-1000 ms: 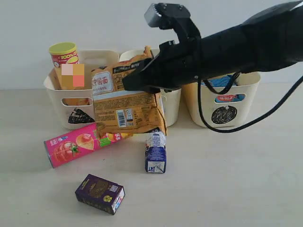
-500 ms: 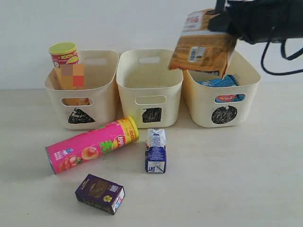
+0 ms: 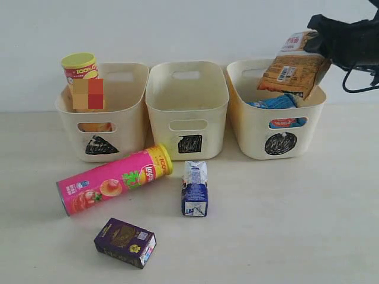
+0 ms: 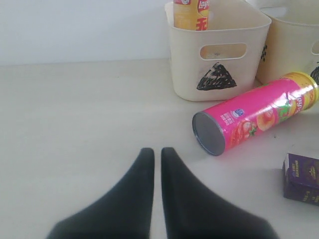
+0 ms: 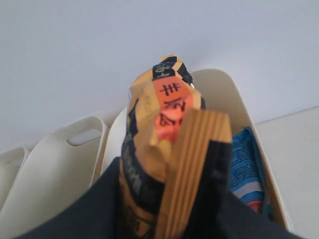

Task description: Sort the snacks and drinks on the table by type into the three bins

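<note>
My right gripper [image 3: 323, 42] holds the orange noodle packet [image 3: 292, 66] [image 5: 159, 124], which hangs tilted over the circle bin [image 3: 278, 127]. A blue noodle packet [image 3: 273, 102] [image 5: 246, 164] lies inside that bin. The yellow chip tube [image 3: 83, 80] [image 4: 191, 12] stands in the triangle bin [image 3: 100, 139] [image 4: 219, 64]. On the table [image 3: 284, 225] lie the pink chip tube [image 3: 112, 180] [image 4: 254, 117], the blue and white carton [image 3: 194, 188] and the dark purple carton [image 3: 125, 242] [image 4: 302, 178]. My left gripper [image 4: 154, 153] is shut and holds nothing, hovering over bare table short of the pink tube's grey end.
The square bin [image 3: 187, 109] stands between the other two with nothing showing inside it. A plain white wall runs behind the bins. A black cable [image 3: 358, 89] loops under my right arm.
My right arm has carried the orange packet from above the middle of the table up and rightward, then lowered it toward the circle bin. The pink tube, once partly covered, shows fully.
</note>
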You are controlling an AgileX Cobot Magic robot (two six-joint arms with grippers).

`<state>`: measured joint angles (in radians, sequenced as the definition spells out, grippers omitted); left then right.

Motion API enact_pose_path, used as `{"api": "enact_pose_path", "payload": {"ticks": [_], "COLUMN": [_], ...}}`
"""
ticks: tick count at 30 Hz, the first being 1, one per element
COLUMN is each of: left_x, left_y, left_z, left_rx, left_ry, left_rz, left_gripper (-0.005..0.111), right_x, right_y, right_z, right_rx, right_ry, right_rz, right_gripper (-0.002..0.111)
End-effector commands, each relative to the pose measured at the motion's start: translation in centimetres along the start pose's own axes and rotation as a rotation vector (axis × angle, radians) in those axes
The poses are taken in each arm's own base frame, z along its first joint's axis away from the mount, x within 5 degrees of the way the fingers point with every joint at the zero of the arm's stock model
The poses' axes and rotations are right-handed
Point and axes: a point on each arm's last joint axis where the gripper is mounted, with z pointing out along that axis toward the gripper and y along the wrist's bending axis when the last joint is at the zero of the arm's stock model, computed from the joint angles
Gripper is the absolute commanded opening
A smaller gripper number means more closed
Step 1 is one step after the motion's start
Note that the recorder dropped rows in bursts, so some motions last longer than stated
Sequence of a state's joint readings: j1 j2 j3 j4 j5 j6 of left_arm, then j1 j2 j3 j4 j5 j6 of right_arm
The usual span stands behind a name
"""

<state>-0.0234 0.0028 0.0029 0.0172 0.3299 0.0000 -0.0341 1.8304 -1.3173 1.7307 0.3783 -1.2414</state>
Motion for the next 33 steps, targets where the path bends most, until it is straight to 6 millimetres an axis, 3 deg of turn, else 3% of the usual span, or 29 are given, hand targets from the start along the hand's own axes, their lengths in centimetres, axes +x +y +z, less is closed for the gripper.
{"api": "enact_pose_path", "payload": {"ticks": [1, 7, 9, 11, 12, 13, 14, 16, 20, 25, 26, 28, 29, 33], "left_x": [-0.2, -0.2, -0.2, -0.2, -0.2, -0.2, -0.2, -0.2, -0.2, -0.2, -0.2, -0.2, -0.2, -0.2], "left_y": [0.0, 0.0, 0.0, 0.0, 0.0, 0.0, 0.0, 0.0, 0.0, 0.0, 0.0, 0.0, 0.0, 0.0], "left_z": [-0.1, -0.1, -0.1, -0.1, -0.1, -0.1, -0.1, -0.1, -0.1, -0.1, -0.1, -0.1, -0.1, -0.1], "left_rx": [-0.002, -0.002, -0.002, -0.002, -0.002, -0.002, -0.002, -0.002, -0.002, -0.002, -0.002, -0.002, -0.002, -0.002], "left_ry": [-0.019, -0.019, -0.019, -0.019, -0.019, -0.019, -0.019, -0.019, -0.019, -0.019, -0.019, -0.019, -0.019, -0.019], "left_rz": [-0.010, -0.010, -0.010, -0.010, -0.010, -0.010, -0.010, -0.010, -0.010, -0.010, -0.010, -0.010, -0.010, -0.010], "left_gripper": [0.004, 0.004, 0.004, 0.004, 0.004, 0.004, 0.004, 0.004, 0.004, 0.004, 0.004, 0.004, 0.004, 0.004], "right_x": [-0.2, 0.0, 0.1, 0.1, 0.1, 0.1, 0.1, 0.0, -0.8, -3.5, -4.0, -4.2, -4.0, -2.8], "right_y": [-0.8, -1.2, -1.3, -1.2, -1.1, -1.1, -1.1, -1.0, 0.0, 3.3, 4.0, 6.1, 6.5, 6.8], "right_z": [1.8, 2.9, 3.0, 3.0, 3.0, 3.0, 3.0, 2.9, 2.0, -1.6, -2.5, -4.7, -5.0, -6.5], "right_rx": [-0.012, -0.027, -0.030, -0.033, -0.046, -0.050, -0.050, -0.052, -0.084, -0.131, -0.140, -0.226, -0.257, -0.264], "right_ry": [0.002, 0.015, 0.018, 0.019, 0.024, 0.025, 0.025, 0.021, 0.001, -0.069, -0.077, -0.029, -0.003, 0.062], "right_rz": [0.045, 0.059, 0.053, 0.049, 0.042, 0.038, 0.028, 0.008, -0.005, -0.136, -0.177, -0.346, -0.382, -0.393], "right_gripper": [0.000, 0.000, 0.008, 0.033, 0.055, 0.068, 0.078, 0.084, 0.080, 0.073, 0.066, 0.018, 0.005, 0.001]}}
